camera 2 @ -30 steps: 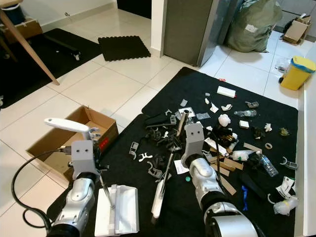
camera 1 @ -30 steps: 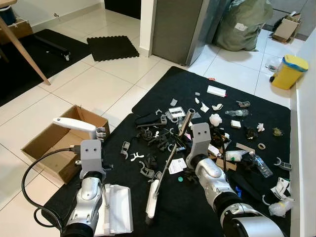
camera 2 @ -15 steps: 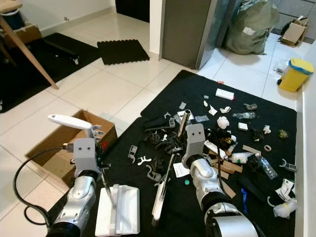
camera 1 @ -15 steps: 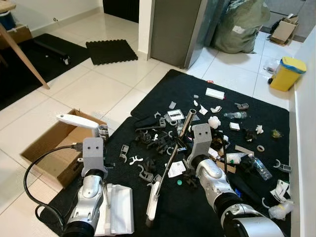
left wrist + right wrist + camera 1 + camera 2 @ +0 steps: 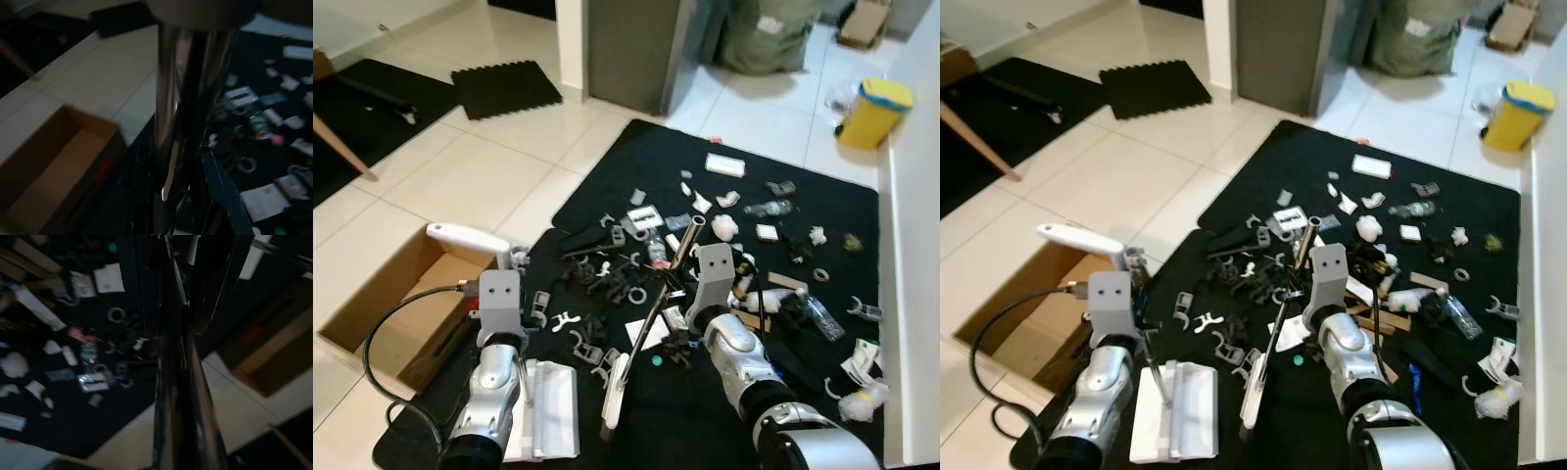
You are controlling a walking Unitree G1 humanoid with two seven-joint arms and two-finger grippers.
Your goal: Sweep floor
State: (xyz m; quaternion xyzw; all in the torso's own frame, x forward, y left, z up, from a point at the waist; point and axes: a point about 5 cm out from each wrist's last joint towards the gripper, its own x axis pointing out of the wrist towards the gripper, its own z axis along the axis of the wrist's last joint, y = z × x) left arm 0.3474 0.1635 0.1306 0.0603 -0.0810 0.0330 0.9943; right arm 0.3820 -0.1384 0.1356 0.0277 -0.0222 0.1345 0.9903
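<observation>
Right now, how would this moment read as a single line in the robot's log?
task: sweep floor | left gripper: holds dustpan handle | right gripper: holds broom pole | litter: scattered on black mat | cardboard box: beside mat, open

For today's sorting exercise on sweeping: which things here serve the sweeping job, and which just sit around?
Job:
broom
white dustpan
litter on the black mat
left gripper
right gripper

Lying about:
cardboard box
yellow bin
small black foam mat
</observation>
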